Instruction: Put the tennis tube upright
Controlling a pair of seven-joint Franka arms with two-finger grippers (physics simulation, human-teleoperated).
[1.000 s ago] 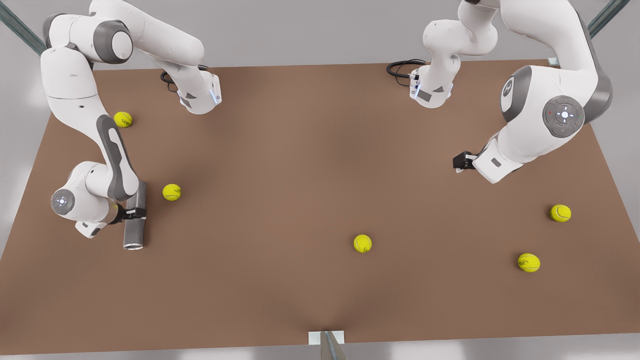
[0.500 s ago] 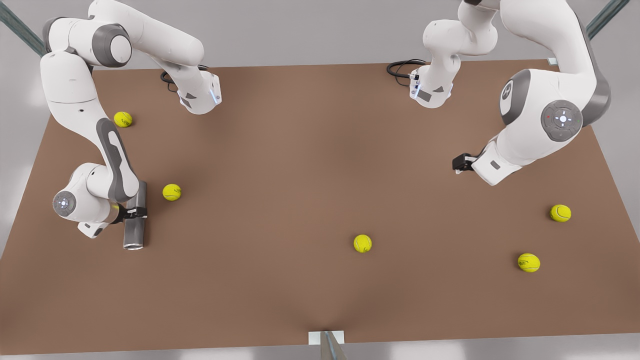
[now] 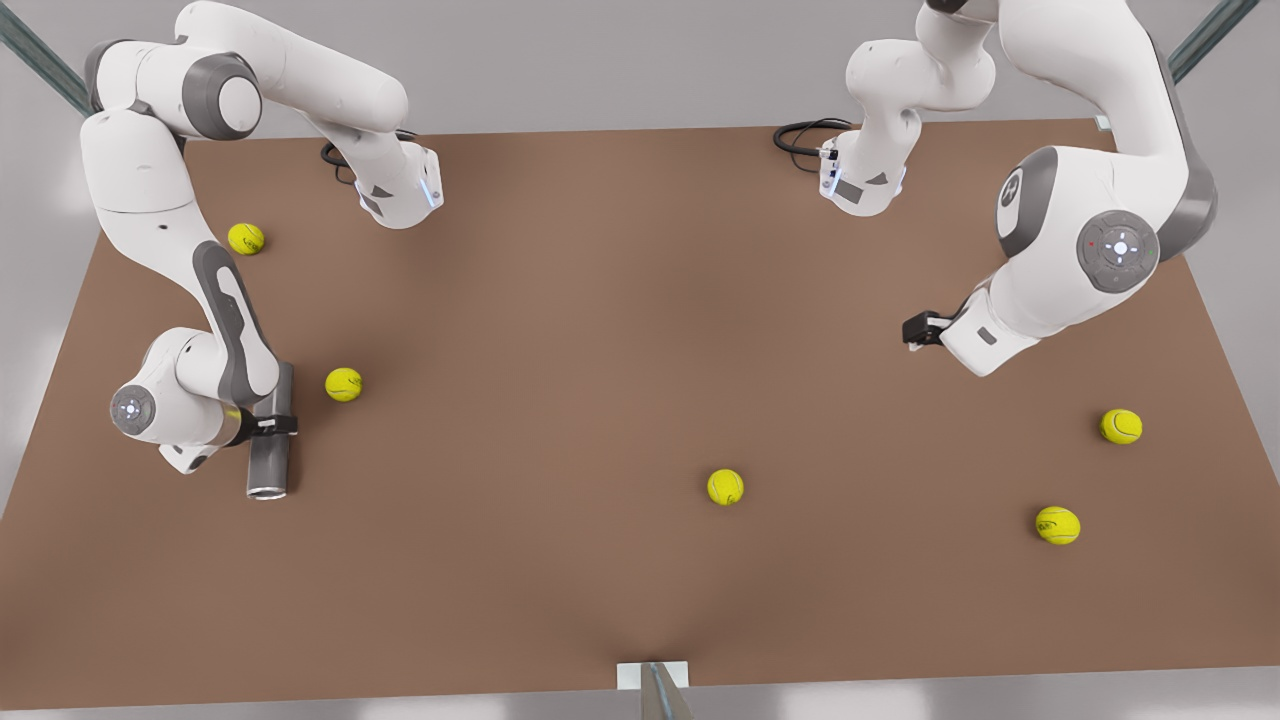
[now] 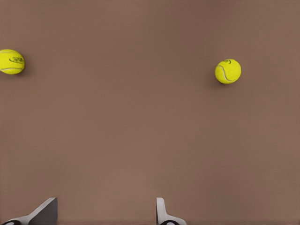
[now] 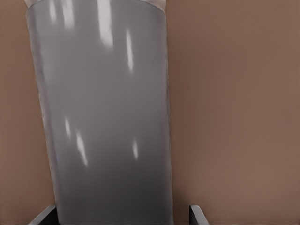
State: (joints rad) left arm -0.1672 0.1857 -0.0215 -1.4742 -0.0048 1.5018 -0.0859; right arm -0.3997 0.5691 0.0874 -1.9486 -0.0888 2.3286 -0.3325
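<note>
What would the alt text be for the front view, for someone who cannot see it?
On a brown table, the right gripper at the front view's left straddles a grey tennis tube lying on its side. The left gripper hangs open above the table at the front view's right. Five yellow tennis balls lie scattered across the table.

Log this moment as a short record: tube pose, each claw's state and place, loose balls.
tube: the tennis tube lies flat on the table, near the front view's left edge
right claw: right claw straddles the tube, fingers open with a gap on one side, not yet clamped
left claw: left claw open, hanging above bare table at the front view's right, waiting
balls: five yellow tennis balls loose; nearest the tube is one ball, apart from it
</note>
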